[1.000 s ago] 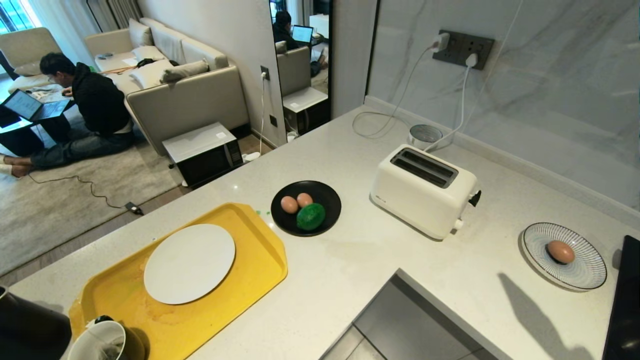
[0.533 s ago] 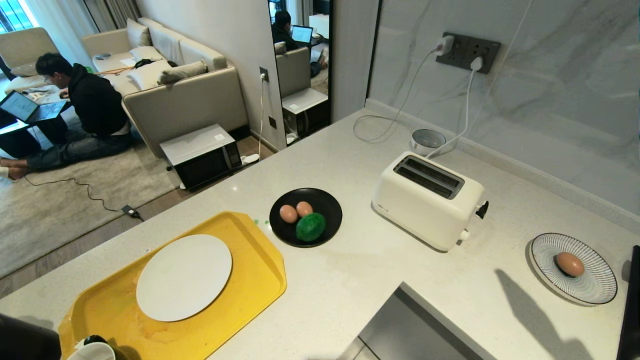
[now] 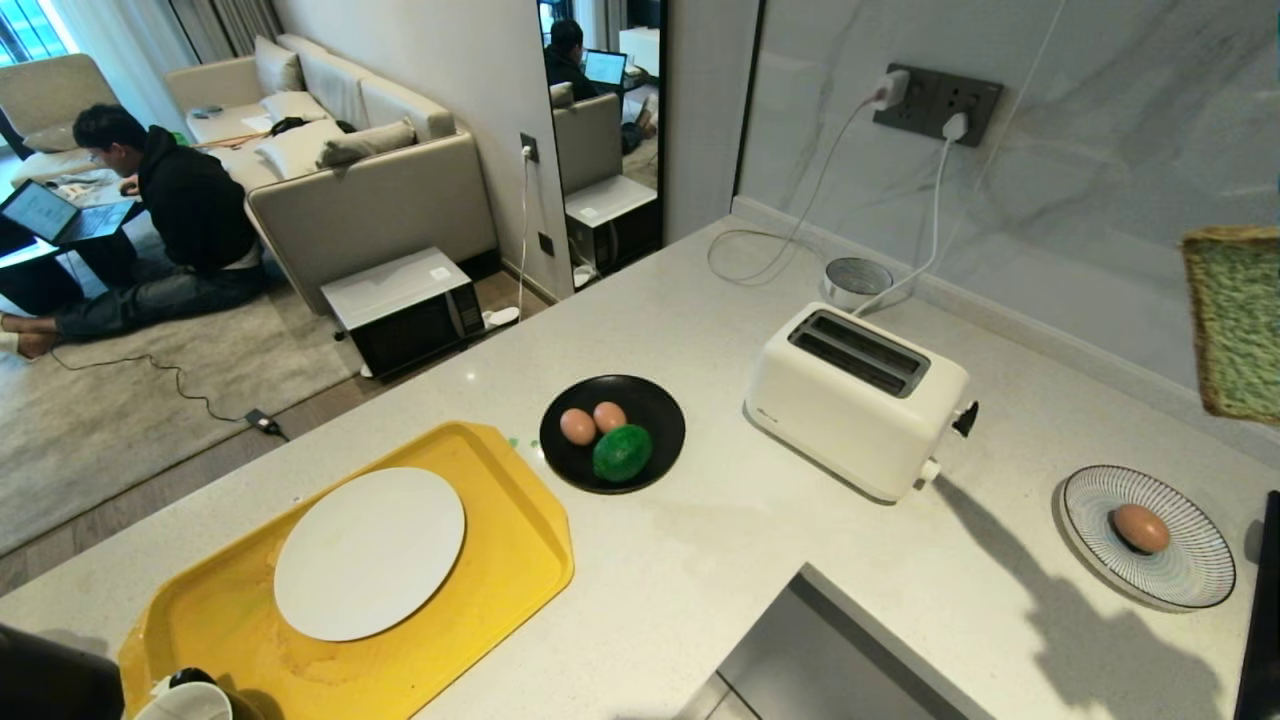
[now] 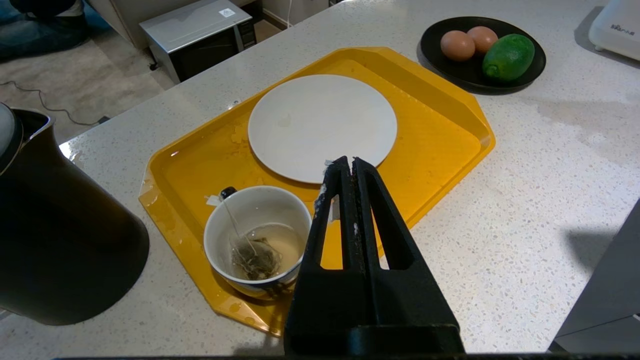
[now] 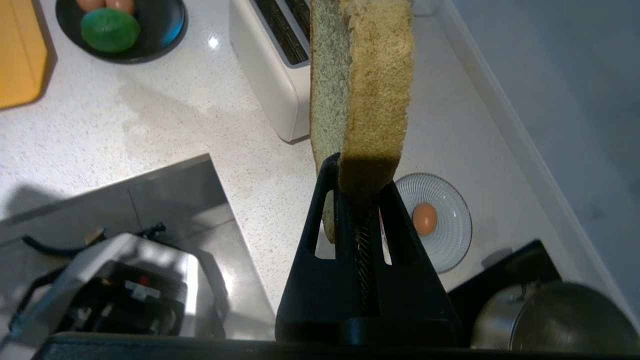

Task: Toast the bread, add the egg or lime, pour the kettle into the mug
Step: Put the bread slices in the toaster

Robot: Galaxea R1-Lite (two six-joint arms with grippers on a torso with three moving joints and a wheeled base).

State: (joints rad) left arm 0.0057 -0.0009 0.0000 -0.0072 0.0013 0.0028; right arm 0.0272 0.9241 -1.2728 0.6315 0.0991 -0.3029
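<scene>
Fingers of the right gripper (image 5: 361, 192) are clamped narrow on the lower edge of the bread (image 5: 361, 85), which stands on edge beyond the tips, its green crumb face to one side and its brown crust toward the camera. In the wrist view the toaster (image 5: 272, 65) lies past the slice and off to its crumb side, so the bread is not yet over the slots; its broad face runs roughly along their length, and the coming move looks like a carry sideways and then down. This arm is the near one. The left gripper (image 4: 350, 170) hangs with its tips pressed together and empty over the yellow tray (image 4: 450, 130), just beside the mug (image 4: 257, 240) with its tea bag and near the white plate (image 4: 322, 125), the kettle (image 4: 60, 235) farther off. Compared with a second ago, the bread (image 3: 1235, 320) has come into the head view's right edge, high above the striped dish (image 3: 1190, 570) with its lone egg (image 3: 1140, 527), and the arm's shadow now reaches the toaster's foot.
</scene>
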